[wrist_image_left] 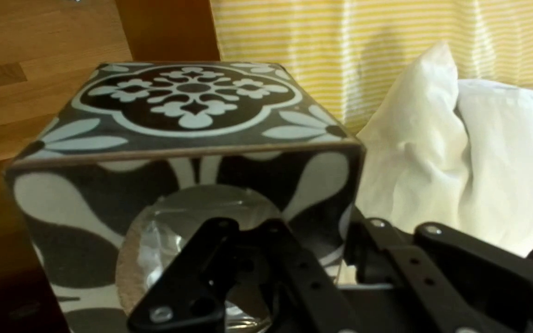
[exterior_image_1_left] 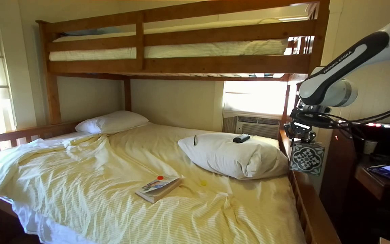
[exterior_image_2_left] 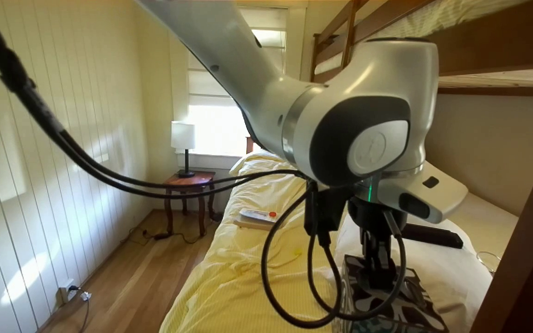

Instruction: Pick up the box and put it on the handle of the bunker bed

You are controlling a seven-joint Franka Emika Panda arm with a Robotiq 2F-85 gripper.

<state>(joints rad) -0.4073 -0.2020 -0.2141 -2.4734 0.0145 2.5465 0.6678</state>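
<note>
The dark and white patterned box [exterior_image_1_left: 306, 158] hangs upright below my gripper [exterior_image_1_left: 301, 138], beside the pillow at the bed's right side in an exterior view. My gripper [wrist_image_left: 315, 245] is shut on the box's edge in the wrist view, with one finger over its film-covered round opening and the other outside its wall. The box's patterned faces [wrist_image_left: 192, 111] fill the left of that view. The brown side rail [exterior_image_1_left: 311, 210] runs under and beside the box; it also shows in the wrist view [wrist_image_left: 169, 30]. I cannot tell whether the box touches the rail. The upright post [exterior_image_2_left: 521, 259] stands nearby.
A white pillow [exterior_image_1_left: 232, 157] with a dark remote [exterior_image_1_left: 241, 138] on it lies close to the box. A book [exterior_image_1_left: 157, 189] lies on the yellow bedding. The upper bunk rail [exterior_image_1_left: 222, 64] is overhead. A desk [exterior_image_1_left: 374, 176] stands at right. Cables [exterior_image_2_left: 266, 259] loop round the wrist.
</note>
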